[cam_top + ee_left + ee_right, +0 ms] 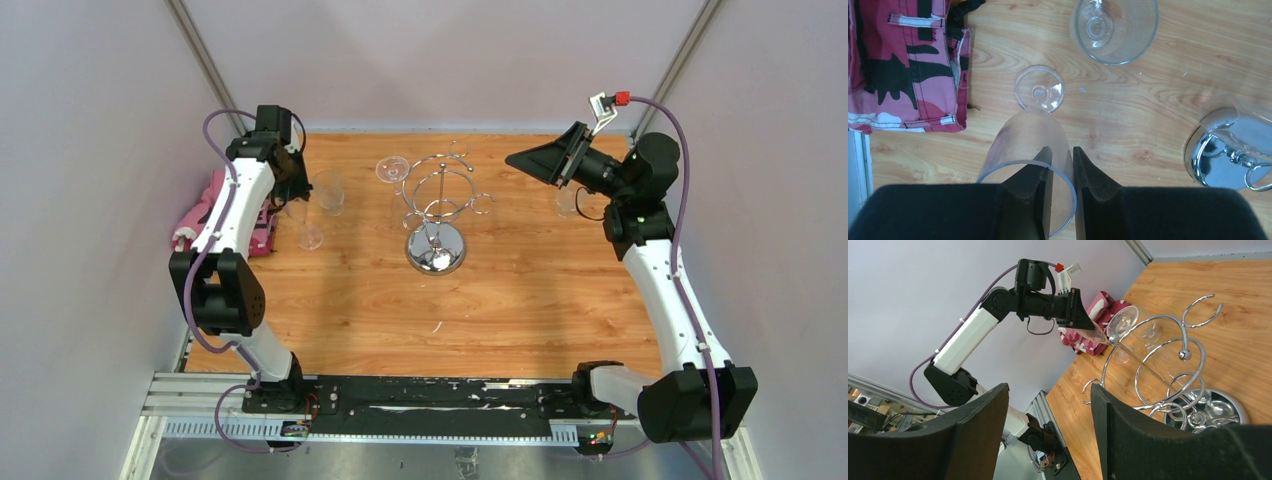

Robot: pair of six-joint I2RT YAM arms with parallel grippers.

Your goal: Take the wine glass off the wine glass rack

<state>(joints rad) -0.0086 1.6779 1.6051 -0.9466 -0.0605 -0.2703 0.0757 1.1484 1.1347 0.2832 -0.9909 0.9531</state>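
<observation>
**Desk:** What's the setting?

**Me:** I've got a wooden table [540,300] boxed in by pale walls [440,60].

**Desk:** Where's the wine glass?

**Me:** The wine glass [1018,137] is off the wine glass rack [437,200]. It is upright, over the left side of the table and well apart from the rack's chrome base. Its foot sits low by the wood, but I can't tell whether it touches.

**Desk:** What's holding it?

**Me:** My left gripper [1062,151] is pinching the rim from above, one finger inside the bowl and one outside. The left arm [225,225] folds at the elbow by the table's left edge and reaches toward the far-left corner, wrist turned down.

**Desk:** And the other side?

**Me:** The right arm [665,290] climbs along the right edge with its wrist bent left, toward the rack. My right gripper [1049,390] is raised, its jaws spread wide with nothing between them.

**Desk:** Anything nearby?

**Me:** A second glass [1113,30] stands just beyond the held one. A pink camouflage cloth [903,60] lies at the table's left edge.
</observation>
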